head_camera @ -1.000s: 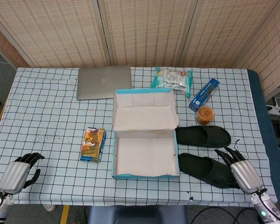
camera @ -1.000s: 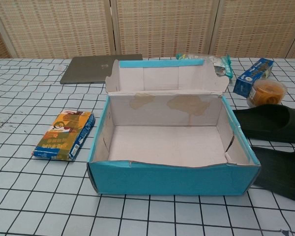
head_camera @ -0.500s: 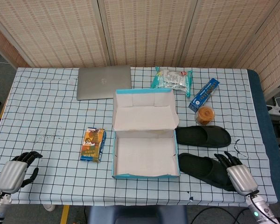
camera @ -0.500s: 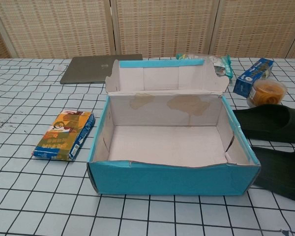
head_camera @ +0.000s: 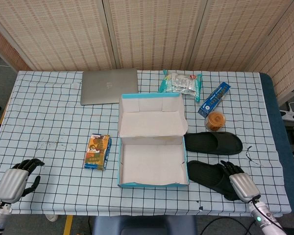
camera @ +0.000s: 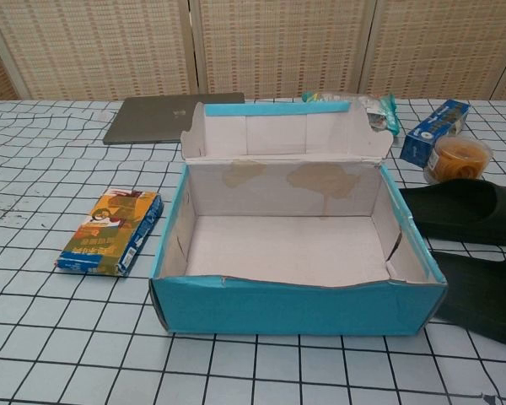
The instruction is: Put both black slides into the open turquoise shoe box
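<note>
- The right hand (head_camera: 241, 185) lies over the outer end of the near black slide (head_camera: 210, 175), fingers stretched out over it; whether they actually grip it I cannot tell. If they only rest on top, the slide probably slips out as soon as it is lifted.
- That slide sits on the desk (head_camera: 49, 122) just to the right of the turquoise shoe box (head_camera: 152, 184), and the far black slide (head_camera: 213, 143) lies beside the box too, just behind the near one. A low, sideways carry likely catches the box's right wall and shoves the light cardboard along.
- Held by one end, the soft slide may droop and snag the box rim.
- A wide swing could knock the far slide toward the orange-lidded jar (head_camera: 215, 120) behind it.
- The left hand (head_camera: 13, 180) hovers well to the left of the box, fingers curled in around nothing; it cannot steady the box from there.
</note>
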